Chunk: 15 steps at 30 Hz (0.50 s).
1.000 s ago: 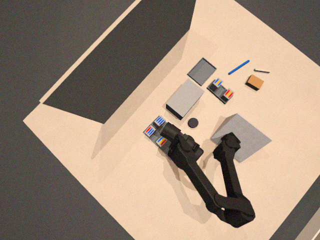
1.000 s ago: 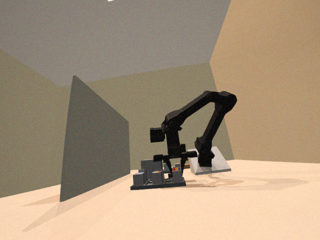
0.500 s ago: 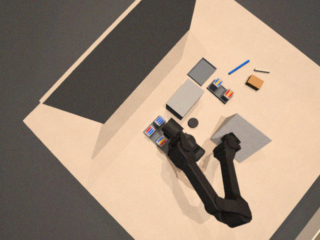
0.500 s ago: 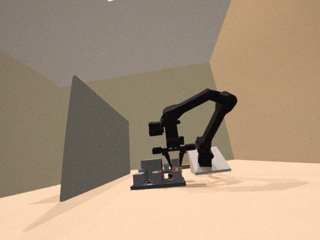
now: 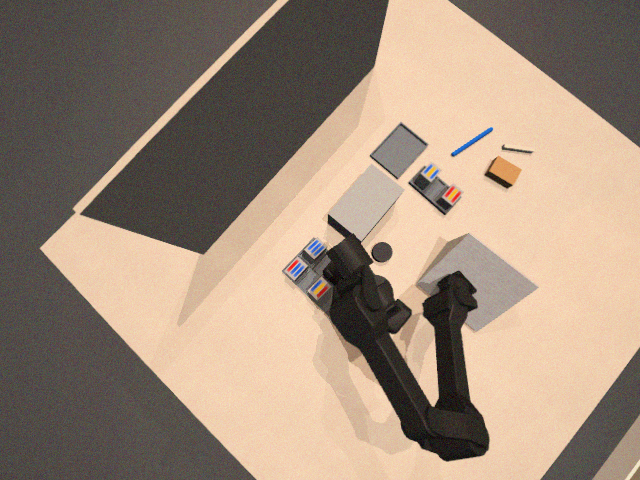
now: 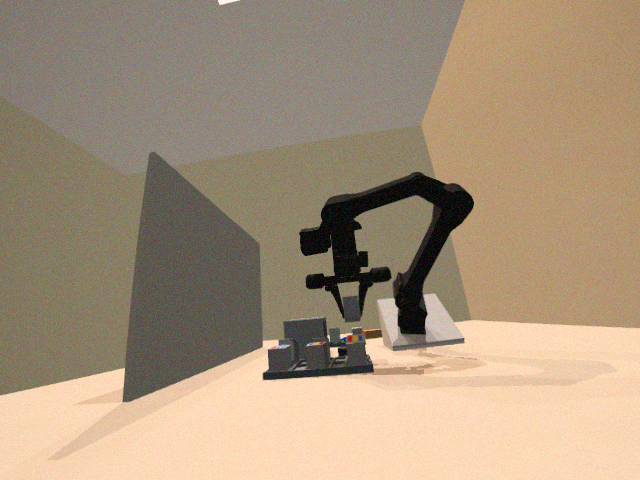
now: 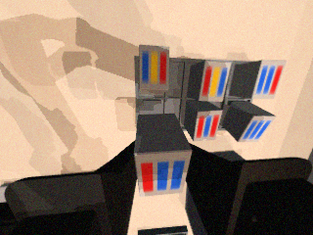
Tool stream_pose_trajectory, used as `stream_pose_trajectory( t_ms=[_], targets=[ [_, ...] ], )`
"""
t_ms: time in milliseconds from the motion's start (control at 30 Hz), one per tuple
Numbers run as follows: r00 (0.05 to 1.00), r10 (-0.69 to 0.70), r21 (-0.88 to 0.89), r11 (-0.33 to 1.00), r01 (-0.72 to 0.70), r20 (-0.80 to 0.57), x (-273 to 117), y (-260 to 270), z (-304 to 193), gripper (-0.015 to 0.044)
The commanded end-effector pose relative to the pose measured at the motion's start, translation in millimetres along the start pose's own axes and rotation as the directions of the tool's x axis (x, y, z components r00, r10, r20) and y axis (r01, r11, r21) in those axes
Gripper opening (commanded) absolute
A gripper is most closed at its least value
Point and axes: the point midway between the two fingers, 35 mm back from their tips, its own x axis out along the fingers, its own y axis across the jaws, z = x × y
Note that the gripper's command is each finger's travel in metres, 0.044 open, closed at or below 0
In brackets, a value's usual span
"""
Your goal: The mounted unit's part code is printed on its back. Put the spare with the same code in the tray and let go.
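My gripper (image 6: 352, 313) (image 7: 156, 142) is shut on a dark grey block (image 6: 351, 303) (image 7: 161, 171) with red, blue, blue stripes in the wrist view. The block hangs above the spares rack (image 5: 322, 265) (image 6: 317, 370) (image 7: 177, 80). In the wrist view the rack holds spares striped blue-yellow-red (image 7: 155, 68), red-yellow-blue (image 7: 214, 82), blue-blue-red (image 7: 269, 79), red-blue-red (image 7: 206, 125) and all blue (image 7: 256, 128). The flat grey square tray (image 5: 399, 150) is empty. I cannot tell which thing is the mounted unit; no code on a back is readable.
A grey box (image 5: 368, 198) stands between rack and tray. A two-block holder (image 5: 436, 189) is beside the tray. A tall dark panel (image 5: 258, 103) (image 6: 191, 279) runs behind. Also a black disc (image 5: 382, 252), grey wedge (image 5: 491, 284), blue rod (image 5: 471, 142), screw (image 5: 517, 149) and orange block (image 5: 504, 171).
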Motion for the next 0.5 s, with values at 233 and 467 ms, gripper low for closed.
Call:
stream_pose_trajectory(
  t_ms=[233, 467],
  targets=[
    [1.0, 0.007, 0.003, 1.0, -0.007, -0.004, -20, -2, -5, 0.0],
    [1.0, 0.004, 0.004, 1.0, -0.004, -0.011, -30, -25, -18, 0.0]
  ],
)
